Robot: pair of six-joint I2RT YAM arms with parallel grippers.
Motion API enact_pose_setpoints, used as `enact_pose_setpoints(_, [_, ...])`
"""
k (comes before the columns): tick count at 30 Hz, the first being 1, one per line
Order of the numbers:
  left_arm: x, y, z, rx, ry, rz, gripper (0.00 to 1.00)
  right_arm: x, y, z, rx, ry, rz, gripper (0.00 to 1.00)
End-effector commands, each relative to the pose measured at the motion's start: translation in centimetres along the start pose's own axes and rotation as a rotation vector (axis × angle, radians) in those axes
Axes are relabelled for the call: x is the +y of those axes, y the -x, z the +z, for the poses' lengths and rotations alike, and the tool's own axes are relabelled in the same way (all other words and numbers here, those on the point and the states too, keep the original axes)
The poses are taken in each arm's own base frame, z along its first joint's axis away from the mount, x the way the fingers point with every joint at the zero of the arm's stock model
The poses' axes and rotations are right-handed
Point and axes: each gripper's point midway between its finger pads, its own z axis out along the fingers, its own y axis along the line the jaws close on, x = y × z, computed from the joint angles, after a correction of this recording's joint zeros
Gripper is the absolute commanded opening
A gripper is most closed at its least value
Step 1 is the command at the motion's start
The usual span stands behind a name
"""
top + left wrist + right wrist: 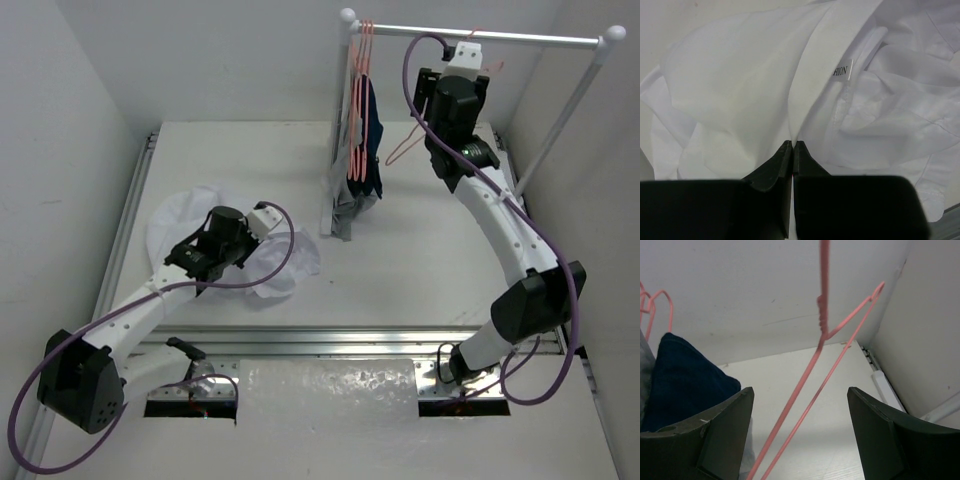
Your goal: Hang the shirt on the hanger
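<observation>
The white shirt (pixel 175 215) lies crumpled on the table's left side. My left gripper (pixel 205 258) is down on it. In the left wrist view its fingers (pixel 792 146) are pressed together on a fold of the shirt (pixel 740 90), near the collar label (pixel 843 70). The single pink hanger (pixel 405 145) hangs from the rail (pixel 540 40) at the back right. My right gripper (pixel 432 95) is raised beside it. In the right wrist view the gripper (pixel 800 392) is open, and the hanger's wires (pixel 822 315) pass between its fingers without touching them.
A bunch of pink hangers with navy and grey garments (pixel 360 150) hangs at the rail's left end, also in the right wrist view (pixel 685 375). The rack's slanted post (pixel 560 130) stands at the right. Walls close in at the left, the back and the right.
</observation>
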Motion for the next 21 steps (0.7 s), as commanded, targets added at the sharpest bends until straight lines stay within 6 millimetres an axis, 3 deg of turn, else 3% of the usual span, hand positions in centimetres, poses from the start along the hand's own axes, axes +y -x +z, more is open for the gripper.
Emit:
enact_pose_setpoints(1, [1.1, 1.9, -1.0, -0.067, 0.031, -0.019, 0.00, 0.1, 1.7, 1.0, -0.053, -0.021, 0.023, 0.76])
enact_pose_setpoints(6, [0.9, 1.7, -1.0, -0.073, 0.029, -0.020, 0.00, -0.7, 0.3, 0.8, -0.034, -0.032, -0.001, 0.61])
enact_pose_setpoints(8, [0.9, 1.6, -0.9, -0.070, 0.027, -0.019, 0.00, -1.5, 0.3, 0.1, -0.038, -0.030, -0.009, 0.50])
enact_pose_setpoints(9, [0.9, 1.6, -0.8, -0.070, 0.028, -0.018, 0.00, -1.7, -0.7, 0.0, -0.019, -0.028, -0.023, 0.47])
enact_pose_setpoints(11, [0.8, 1.7, -0.8, -0.073, 0.025, -0.018, 0.00, -2.1, 0.1, -0.9, -0.048, -0.014, -0.020, 0.35])
enact_pose_setpoints(13, [0.7, 1.8, -0.7, -0.077, 0.017, -0.017, 0.00, -2.2, -0.9, -1.6, -0.035, 0.005, -0.032, 0.31])
enact_pose_setpoints(21, [0.7, 1.9, -1.0, -0.079, 0.013, -0.017, 0.00, -4.1, 0.1, -4.8, -0.077, 0.029, -0.080, 0.31])
